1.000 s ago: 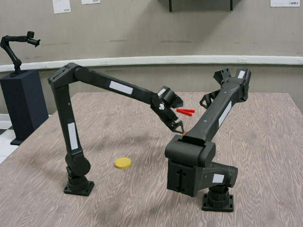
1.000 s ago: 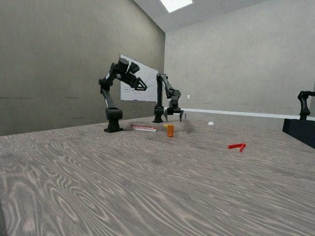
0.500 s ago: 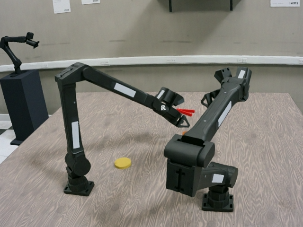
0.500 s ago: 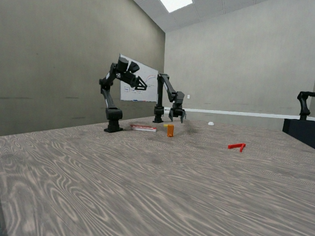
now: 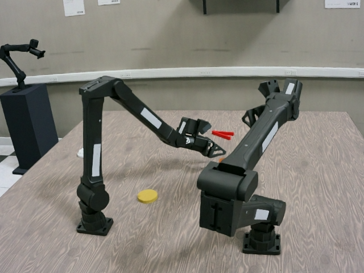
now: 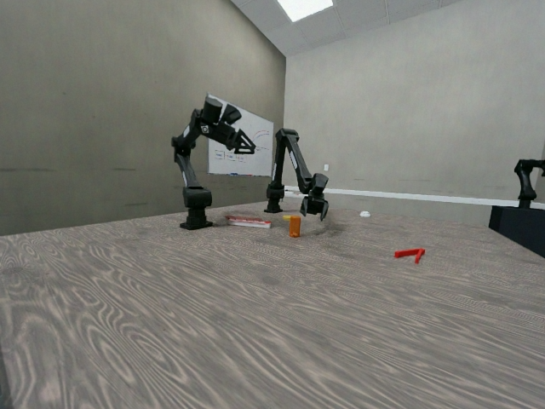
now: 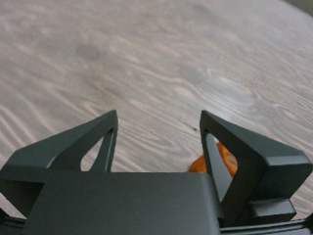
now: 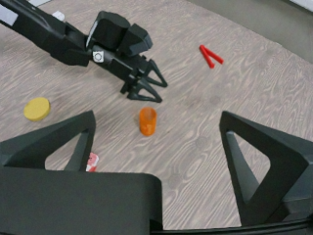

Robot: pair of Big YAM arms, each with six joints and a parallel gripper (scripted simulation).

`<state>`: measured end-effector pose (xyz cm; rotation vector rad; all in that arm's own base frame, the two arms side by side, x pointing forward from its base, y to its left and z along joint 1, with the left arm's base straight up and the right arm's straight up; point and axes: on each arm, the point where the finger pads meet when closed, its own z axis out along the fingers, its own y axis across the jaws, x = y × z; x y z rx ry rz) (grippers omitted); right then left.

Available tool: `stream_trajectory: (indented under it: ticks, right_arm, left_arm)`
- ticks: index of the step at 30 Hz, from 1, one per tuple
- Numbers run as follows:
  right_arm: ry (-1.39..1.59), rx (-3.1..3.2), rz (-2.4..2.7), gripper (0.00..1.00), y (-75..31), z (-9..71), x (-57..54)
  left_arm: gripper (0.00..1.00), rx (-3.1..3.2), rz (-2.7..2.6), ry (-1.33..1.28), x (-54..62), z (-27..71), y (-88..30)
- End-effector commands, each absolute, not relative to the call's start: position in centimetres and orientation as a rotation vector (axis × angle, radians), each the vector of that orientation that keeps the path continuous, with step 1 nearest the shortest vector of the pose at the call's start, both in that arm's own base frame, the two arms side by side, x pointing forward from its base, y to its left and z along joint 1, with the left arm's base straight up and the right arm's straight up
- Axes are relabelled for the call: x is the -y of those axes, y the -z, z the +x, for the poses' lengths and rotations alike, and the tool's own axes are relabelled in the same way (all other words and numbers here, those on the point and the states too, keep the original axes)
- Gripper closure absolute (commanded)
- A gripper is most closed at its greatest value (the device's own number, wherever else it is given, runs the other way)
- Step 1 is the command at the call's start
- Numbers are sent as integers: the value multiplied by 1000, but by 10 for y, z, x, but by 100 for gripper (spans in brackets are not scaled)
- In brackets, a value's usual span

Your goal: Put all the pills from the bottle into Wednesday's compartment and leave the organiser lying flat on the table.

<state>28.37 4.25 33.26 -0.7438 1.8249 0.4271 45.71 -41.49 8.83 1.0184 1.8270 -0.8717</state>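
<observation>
- Reaching in from the left of the top view, the left gripper hangs low near the orange bottle, its fingers partly spread with nothing between them.
- The orange bottle stands upright on the wood-grain table, at the middle of the exterior view. In the left wrist view it lies at lower right, partly behind a finger; whether pills are inside, I cannot tell.
- The right gripper is high above the table, at upper right in the top view, fingers wide apart and holding nothing.
- The red-and-white pill organiser rests on the table, left of the bottle in the exterior view; Wednesday's compartment cannot be made out.
- A yellow disc lies flat, lower left of centre in the top view.
- Two red bars form a narrow V, at lower right in the exterior view.
- A small white object sits at the top view's left, partly behind the left arm.
</observation>
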Motion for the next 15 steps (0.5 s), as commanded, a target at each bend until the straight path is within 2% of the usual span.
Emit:
stream_trajectory:
  ticks: [1,15]
  right_arm:
    - [-389,-1761,-763,0,-374,292,-40]
    - [-440,-1764,-856,0,-361,275,-51]
  left_arm:
    - [34,-1645,967,948,402,475,-96]
    - [34,-1310,1079,1055,370,450,-87]
